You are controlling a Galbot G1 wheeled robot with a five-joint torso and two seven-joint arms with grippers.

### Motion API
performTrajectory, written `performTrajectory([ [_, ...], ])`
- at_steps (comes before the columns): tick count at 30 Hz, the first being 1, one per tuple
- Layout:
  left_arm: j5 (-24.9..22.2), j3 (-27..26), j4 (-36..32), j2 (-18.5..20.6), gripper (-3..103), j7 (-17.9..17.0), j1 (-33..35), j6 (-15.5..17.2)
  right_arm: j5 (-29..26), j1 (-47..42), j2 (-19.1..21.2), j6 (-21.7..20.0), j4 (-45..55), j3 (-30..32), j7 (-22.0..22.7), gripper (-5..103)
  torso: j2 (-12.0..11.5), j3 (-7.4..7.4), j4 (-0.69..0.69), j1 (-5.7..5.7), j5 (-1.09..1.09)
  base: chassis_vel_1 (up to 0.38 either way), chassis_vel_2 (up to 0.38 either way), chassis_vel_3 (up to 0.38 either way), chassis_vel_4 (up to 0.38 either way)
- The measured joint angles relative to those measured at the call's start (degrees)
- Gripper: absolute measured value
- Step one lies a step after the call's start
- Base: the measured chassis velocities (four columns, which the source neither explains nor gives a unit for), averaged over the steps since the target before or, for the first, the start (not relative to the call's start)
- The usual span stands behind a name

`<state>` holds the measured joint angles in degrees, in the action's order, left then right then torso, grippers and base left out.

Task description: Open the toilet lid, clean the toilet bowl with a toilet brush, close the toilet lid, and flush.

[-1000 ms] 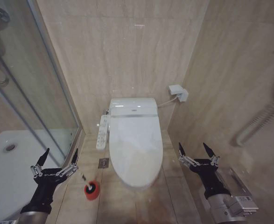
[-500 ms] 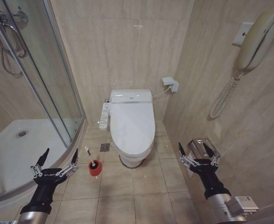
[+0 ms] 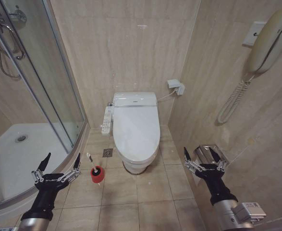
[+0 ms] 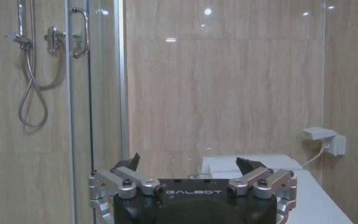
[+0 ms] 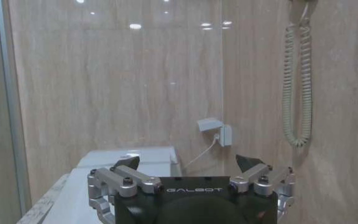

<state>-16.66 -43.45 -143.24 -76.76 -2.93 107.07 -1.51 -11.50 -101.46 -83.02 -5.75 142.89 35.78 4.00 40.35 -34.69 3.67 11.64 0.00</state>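
The glossy white toilet lid [image 3: 136, 126] lies shut over the floor toilet against the far wall, so the toilet bowl is hidden under it. The toilet brush [image 3: 90, 159] stands with its thin white handle leaning out of a small red holder [image 3: 97, 174] on the floor left of the toilet. My left gripper [image 3: 61, 161] hangs open and empty in the near left, close to the holder. My right gripper [image 3: 202, 155] hangs open and empty in the near right, away from the toilet. The lid's far end also shows past the left gripper [image 4: 191, 162] and the right gripper [image 5: 188, 162].
A glass shower enclosure [image 3: 32, 91] with a white tray [image 3: 16, 156] fills the left. A control panel [image 3: 107, 120] sits on the toilet's left side. A wall phone [image 3: 268, 41] and a metal paper holder [image 3: 209, 154] are on the right wall. A floor drain [image 3: 107, 153] lies beside the toilet.
The head camera has pulled back and up, so the toilet looks smaller and farther, with more floor, shower and wall phone in view. Both grippers stay open in the same pose.
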Motion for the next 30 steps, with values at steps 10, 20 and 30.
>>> performTrajectory([
  [10, 0.00, 0.00, 0.00, 0.00, 100, 0.00, 0.00, 0.00, 0.00, -0.01, 0.00, 0.00, 0.00, 0.00, 0.00, 100, 0.02, 0.01, 0.00, -0.03, 0.00, 0.030, -0.036, -0.034, 0.038],
  [20, 0.00, 0.00, 0.00, 0.00, 100, 0.00, 0.00, 0.00, 0.00, 0.00, 0.00, 0.00, 0.00, 0.00, 0.00, 100, 0.01, 0.00, 0.00, 0.01, 0.00, 0.000, 0.000, 0.000, 0.000],
  [30, 0.00, 0.00, 0.00, 0.00, 100, 0.00, 0.01, 0.00, 0.00, -0.01, 0.00, 0.00, 0.00, 0.00, 0.00, 100, 0.02, 0.01, 0.00, -0.03, 0.00, 0.044, -0.046, -0.048, 0.046],
])
